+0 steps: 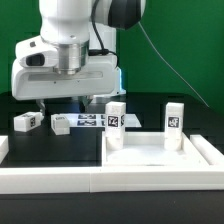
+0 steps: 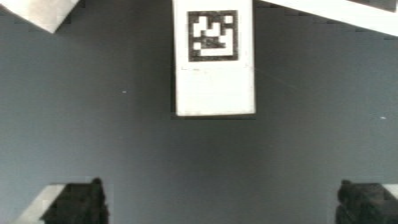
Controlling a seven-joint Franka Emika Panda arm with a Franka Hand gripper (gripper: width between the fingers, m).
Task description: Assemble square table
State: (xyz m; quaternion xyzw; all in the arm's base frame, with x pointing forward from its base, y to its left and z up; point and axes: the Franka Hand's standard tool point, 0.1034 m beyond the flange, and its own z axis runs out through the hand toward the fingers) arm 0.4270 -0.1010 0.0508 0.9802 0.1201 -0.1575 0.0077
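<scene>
The step in hand is judged to be the pick-up of a further leg. In the exterior view, the tabletop (image 1: 160, 152) is seen at the lower right of the frame. A first upright leg (image 1: 115, 117) and a second upright leg (image 1: 175, 117) stand at its rear corners. Whether these are fully seated cannot be told. Two loose legs are laid on the dark table at centre left: the outer leg (image 1: 27, 121) and the inner leg (image 1: 60, 123). The marker board (image 1: 91, 120) lies just beside the inner leg.

The gripper (image 2: 217, 204) is held above this group with its fingers (image 2: 71, 203) spread wide and nothing between them.

The wrist view shows what the exterior view does not. A tagged leg block (image 2: 219, 58) is seen lengthwise ahead of the open gap and well apart from the fingers. Which loose leg this is cannot be told.

The next move is judged to call for an advance over the block, a descent, and closure across its narrow faces.
</scene>
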